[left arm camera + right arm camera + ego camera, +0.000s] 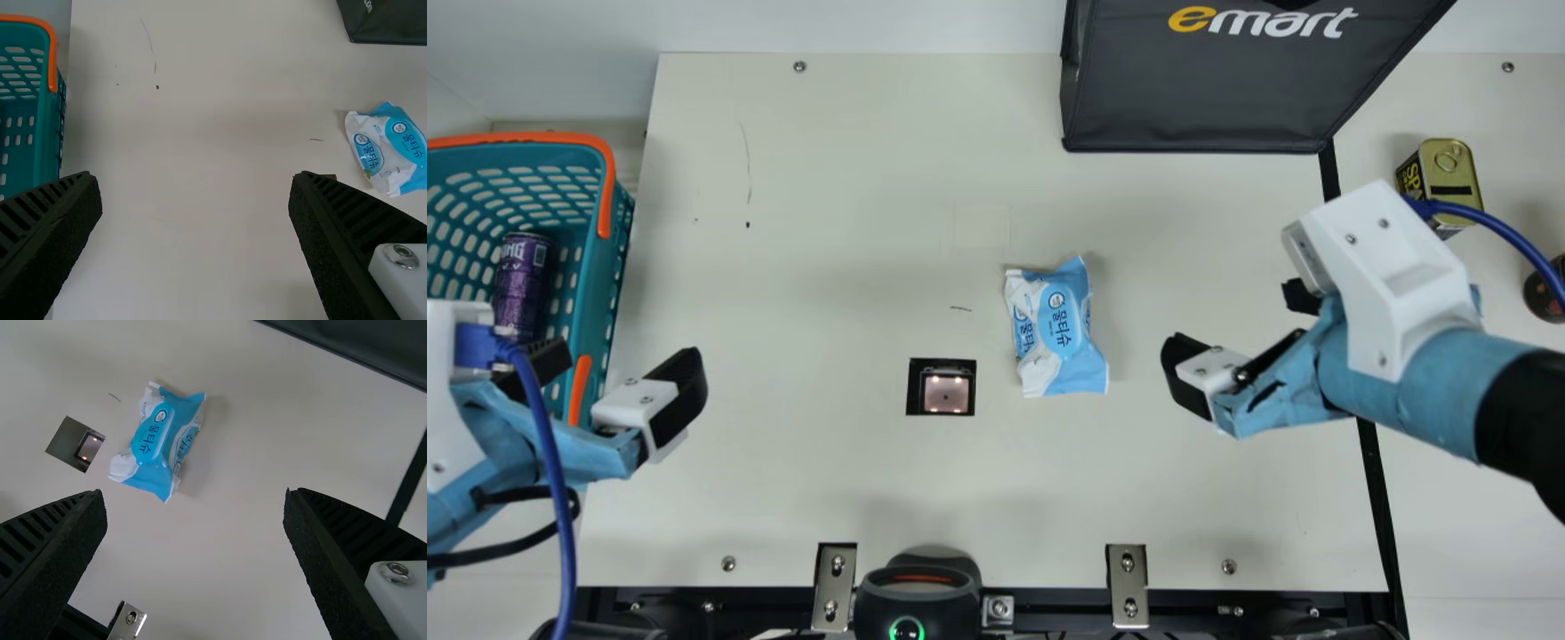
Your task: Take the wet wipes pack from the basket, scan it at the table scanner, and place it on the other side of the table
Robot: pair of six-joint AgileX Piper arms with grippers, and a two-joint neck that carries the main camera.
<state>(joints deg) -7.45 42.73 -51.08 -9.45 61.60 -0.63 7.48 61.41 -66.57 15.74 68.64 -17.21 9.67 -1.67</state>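
The blue and white wet wipes pack [1056, 327] lies on the table just right of the square scanner window [946, 393]. My left gripper [618, 373] is over the table's left side by the teal basket [609, 267], its fingers apart and holding nothing. My right gripper [1232, 333] stands open to the right of the pack, not touching it. In the left wrist view, the open left gripper [195, 200] has bare table between its fingers, with the pack [393, 148] off to one side. In the right wrist view, the right gripper [195, 520] is open, and the pack [160, 442] lies beyond its fingertips.
A purple can [523, 280] is in the basket. At the back right stands a black bag [1200, 89]. A yellow-topped tin [1440, 182] and a dark round item [1543, 293] are at the far right. A black device [918, 591] sits at the front edge between metal brackets.
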